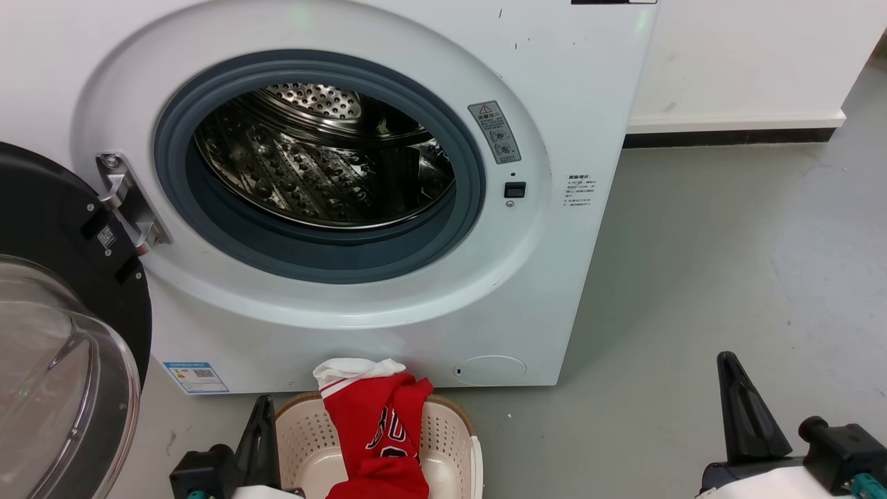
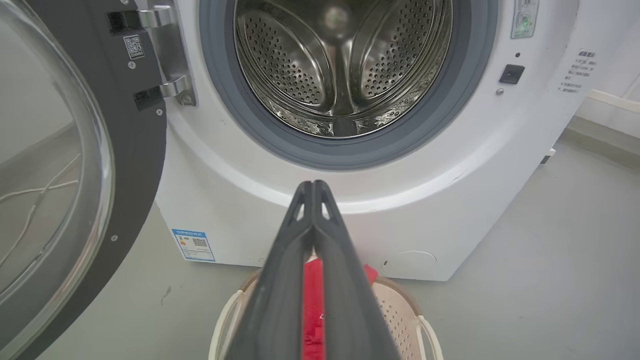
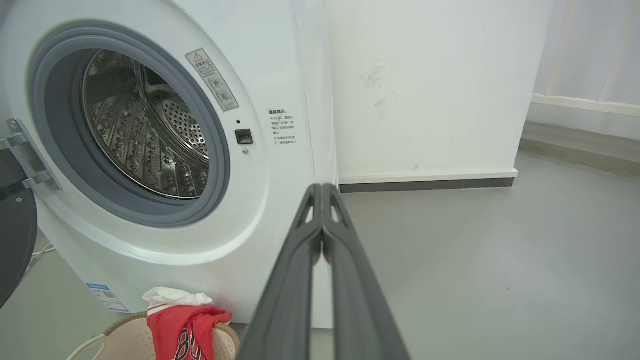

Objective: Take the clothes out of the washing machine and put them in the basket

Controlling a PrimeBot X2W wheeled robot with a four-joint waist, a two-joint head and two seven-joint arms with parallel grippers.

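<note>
Grey floor (image 1: 693,277) | jersey (image 1: 381,430) in basket (image 1: 305,436) beside left gripper (image 1: 264,402) | it and right gripper (image 1: 726,357) closed

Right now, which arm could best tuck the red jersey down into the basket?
Left, probably. The left gripper sits right beside the basket where the red jersey drapes over the rim; the right gripper is off over the floor.

The white front-loading washing machine (image 1: 416,333) stands before me, its black-rimmed glass door (image 1: 69,346) swung wide to my left and the perforated steel drum (image 1: 319,173) open to view. At its foot sits the cream basket (image 1: 305,436). A red jersey (image 1: 381,430) is draped over its far rim, with a white cloth (image 1: 350,369) bunched on top.
</note>
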